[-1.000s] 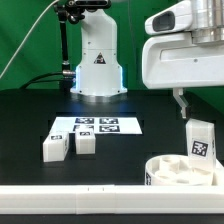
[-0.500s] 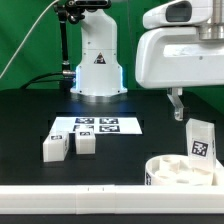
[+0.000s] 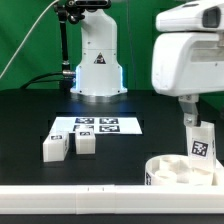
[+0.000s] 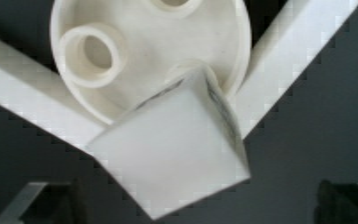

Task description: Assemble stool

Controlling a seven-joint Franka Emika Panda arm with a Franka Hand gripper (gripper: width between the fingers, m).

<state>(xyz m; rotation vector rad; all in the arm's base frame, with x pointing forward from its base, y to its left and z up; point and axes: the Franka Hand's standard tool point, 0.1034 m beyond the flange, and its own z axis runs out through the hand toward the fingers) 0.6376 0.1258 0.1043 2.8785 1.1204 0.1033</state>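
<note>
The round white seat (image 3: 178, 171) lies at the exterior view's front right, against the white rail. One white leg (image 3: 201, 139) with a tag stands upright in one of its holes. My gripper (image 3: 190, 110) hangs just above and behind that leg. In the wrist view the seat (image 4: 149, 45) shows its round holes and the leg (image 4: 176, 150) lies below the camera. My dark fingers (image 4: 30, 202) stand wide apart on either side of the leg and do not touch it. Two more white legs (image 3: 55, 147) (image 3: 86, 143) lie on the black table at the left.
The marker board (image 3: 97, 126) lies flat in the middle of the table. The long white border rail (image 3: 90, 196) runs along the front edge, and its corner shows in the wrist view (image 4: 25, 90). The arm's base (image 3: 97, 65) stands at the back.
The arm has turned its gripper almost in place, and still stands over the upright leg. The legs and seat have not moved.
</note>
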